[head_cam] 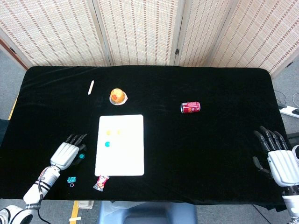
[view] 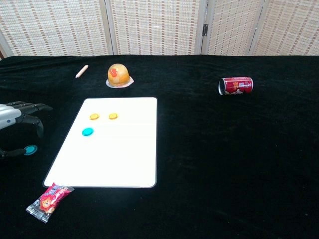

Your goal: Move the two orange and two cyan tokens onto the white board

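The white board (head_cam: 120, 161) (view: 119, 159) lies on the black table. Two orange tokens (view: 94, 116) (view: 113, 116) and one cyan token (view: 87, 131) (head_cam: 107, 144) rest on its far part. A second cyan token (view: 30, 149) (head_cam: 82, 156) lies on the cloth left of the board. My left hand (head_cam: 66, 153) (view: 17, 117) hovers over that token with fingers spread and holds nothing; its thumb tip is close beside the token. My right hand (head_cam: 275, 158) is at the table's right front edge, fingers apart, empty.
A red can (head_cam: 190, 107) lies on its side at right of centre. A jelly cup (head_cam: 117, 96) and a wooden stick (head_cam: 91, 87) sit beyond the board. A snack packet (head_cam: 101, 182) and a teal clip (head_cam: 71, 179) lie near the front edge.
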You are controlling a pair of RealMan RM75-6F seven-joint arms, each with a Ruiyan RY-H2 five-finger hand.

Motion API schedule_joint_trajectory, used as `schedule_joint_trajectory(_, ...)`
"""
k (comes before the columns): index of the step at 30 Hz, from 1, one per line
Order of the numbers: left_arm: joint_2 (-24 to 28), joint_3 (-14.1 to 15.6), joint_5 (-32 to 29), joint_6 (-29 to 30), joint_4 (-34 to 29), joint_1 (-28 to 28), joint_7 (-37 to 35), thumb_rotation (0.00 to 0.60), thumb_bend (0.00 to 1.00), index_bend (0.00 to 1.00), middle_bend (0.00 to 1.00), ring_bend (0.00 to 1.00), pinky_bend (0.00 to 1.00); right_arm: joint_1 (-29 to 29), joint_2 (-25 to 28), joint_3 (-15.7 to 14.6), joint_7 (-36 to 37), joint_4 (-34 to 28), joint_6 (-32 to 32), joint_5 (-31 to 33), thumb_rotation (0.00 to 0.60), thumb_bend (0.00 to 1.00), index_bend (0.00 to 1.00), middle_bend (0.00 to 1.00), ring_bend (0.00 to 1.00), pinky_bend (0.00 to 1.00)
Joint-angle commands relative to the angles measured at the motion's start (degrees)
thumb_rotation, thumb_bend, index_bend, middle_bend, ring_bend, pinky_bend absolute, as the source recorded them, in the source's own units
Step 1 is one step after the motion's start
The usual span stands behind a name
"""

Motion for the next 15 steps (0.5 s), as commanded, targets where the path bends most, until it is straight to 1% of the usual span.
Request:
schedule_joint_trajectory(1,-0.52,-0.07,-0.12,-0.45,0.48,0.13,-0.09,0.6,0.41,0.41,0.05,0.0,0.0,-0.02,-0.02,-0.03,0.03,0.06,0.04,0.02,0.6,0.46,0.0,0.0,0.0,0.0)
schedule_joint_trajectory(15,-1.67,-0.29,-0.42,-1.81,1.52,0.73,0.29,0.6,0.41,0.41,0.05,0.0,0.0,-0.08,0.02,-0.13,0.19,0.2,0.02,0.29,0.6,0.46,0.0,0.0,0.0,0.0)
